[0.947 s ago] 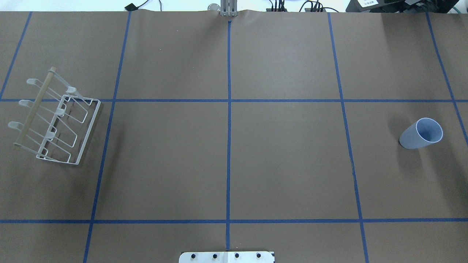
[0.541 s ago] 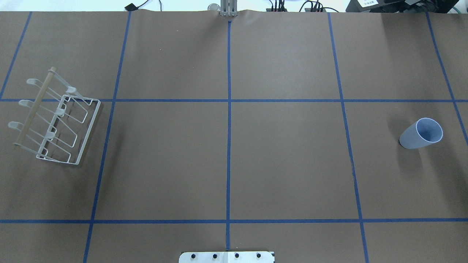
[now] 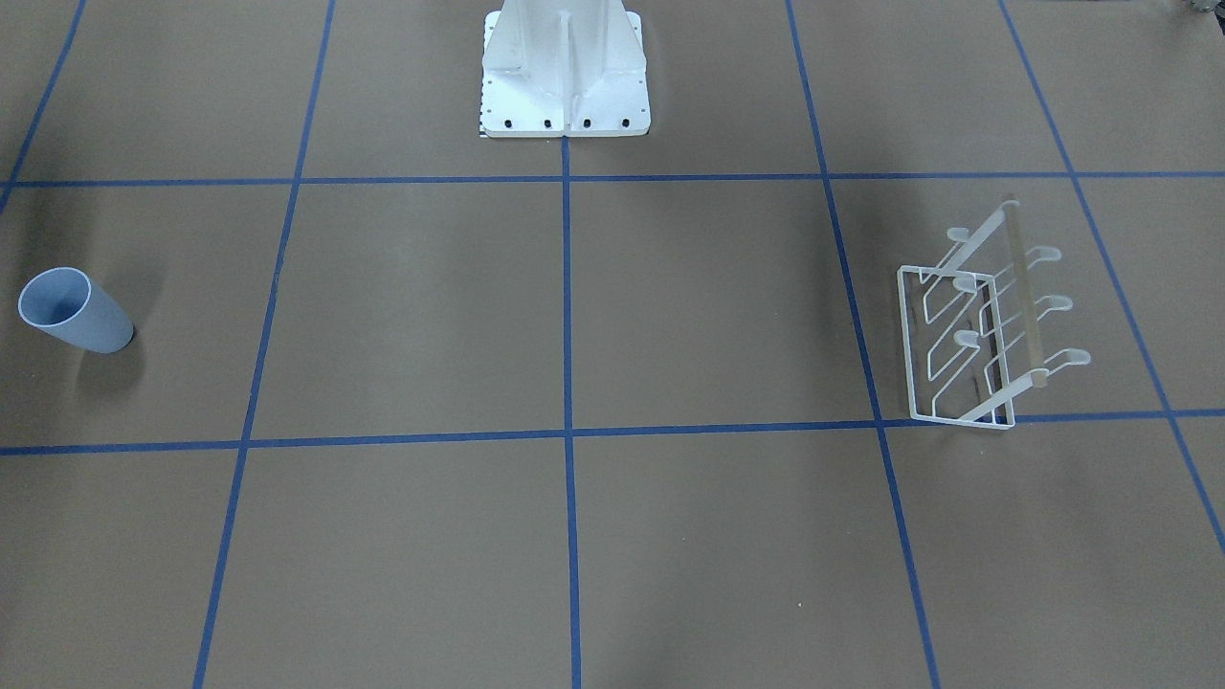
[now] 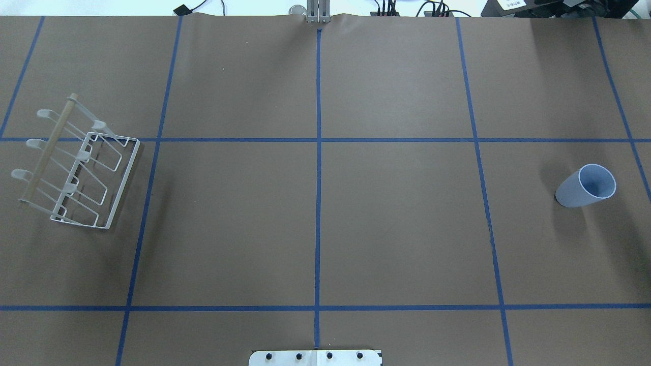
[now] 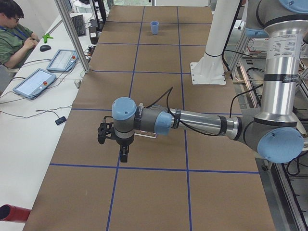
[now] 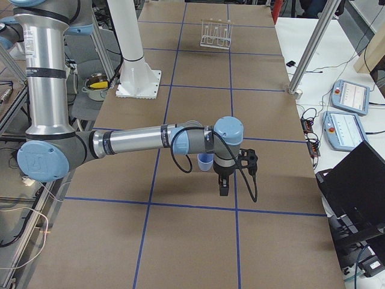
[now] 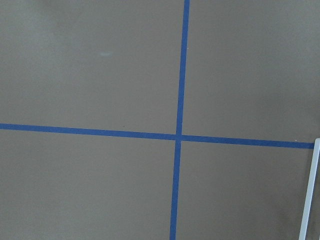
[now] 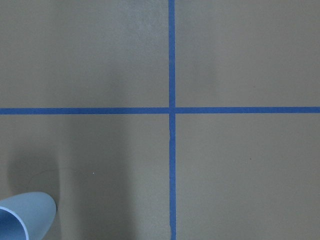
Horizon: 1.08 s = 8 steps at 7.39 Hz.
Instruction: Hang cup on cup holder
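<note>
The pale blue-grey cup stands upright, rim up, at the table's right side; it also shows in the front view and at the bottom left corner of the right wrist view. The white wire cup holder with its wooden rod stands at the far left, with nothing on its prongs. My left gripper hangs above the table close to the holder. My right gripper hangs close by the cup. Both show only in the side views, so I cannot tell whether they are open or shut.
The white robot base stands at the table's near middle edge. Blue tape lines divide the brown table cover. An operator sits at a side desk with tablets. A laptop sits off the table's edge.
</note>
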{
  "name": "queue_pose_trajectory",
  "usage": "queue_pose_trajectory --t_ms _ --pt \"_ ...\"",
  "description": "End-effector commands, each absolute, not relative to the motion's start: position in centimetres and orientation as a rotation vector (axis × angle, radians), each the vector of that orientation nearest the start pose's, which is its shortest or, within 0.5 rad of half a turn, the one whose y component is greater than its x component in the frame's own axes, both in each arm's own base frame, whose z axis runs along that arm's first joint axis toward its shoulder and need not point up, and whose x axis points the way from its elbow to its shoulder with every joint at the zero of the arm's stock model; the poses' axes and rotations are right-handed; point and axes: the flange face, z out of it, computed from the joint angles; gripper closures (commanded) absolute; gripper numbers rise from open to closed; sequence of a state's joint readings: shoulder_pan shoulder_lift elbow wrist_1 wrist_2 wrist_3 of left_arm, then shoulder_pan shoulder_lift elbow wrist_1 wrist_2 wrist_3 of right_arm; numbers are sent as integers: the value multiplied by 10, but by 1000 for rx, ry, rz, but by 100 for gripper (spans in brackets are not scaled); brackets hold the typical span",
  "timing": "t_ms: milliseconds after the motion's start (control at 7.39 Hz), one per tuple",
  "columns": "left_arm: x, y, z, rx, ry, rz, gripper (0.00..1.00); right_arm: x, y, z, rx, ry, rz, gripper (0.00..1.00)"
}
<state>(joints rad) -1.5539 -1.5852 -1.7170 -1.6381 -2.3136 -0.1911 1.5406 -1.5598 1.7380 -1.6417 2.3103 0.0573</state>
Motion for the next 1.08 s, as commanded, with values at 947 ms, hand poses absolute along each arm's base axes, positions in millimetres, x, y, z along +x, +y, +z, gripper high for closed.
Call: queue_pose_trajectory --t_ms 947 --pt "-7 -525 526 221 806 -22 1 -72 -483 578 120 -919 -304 0"
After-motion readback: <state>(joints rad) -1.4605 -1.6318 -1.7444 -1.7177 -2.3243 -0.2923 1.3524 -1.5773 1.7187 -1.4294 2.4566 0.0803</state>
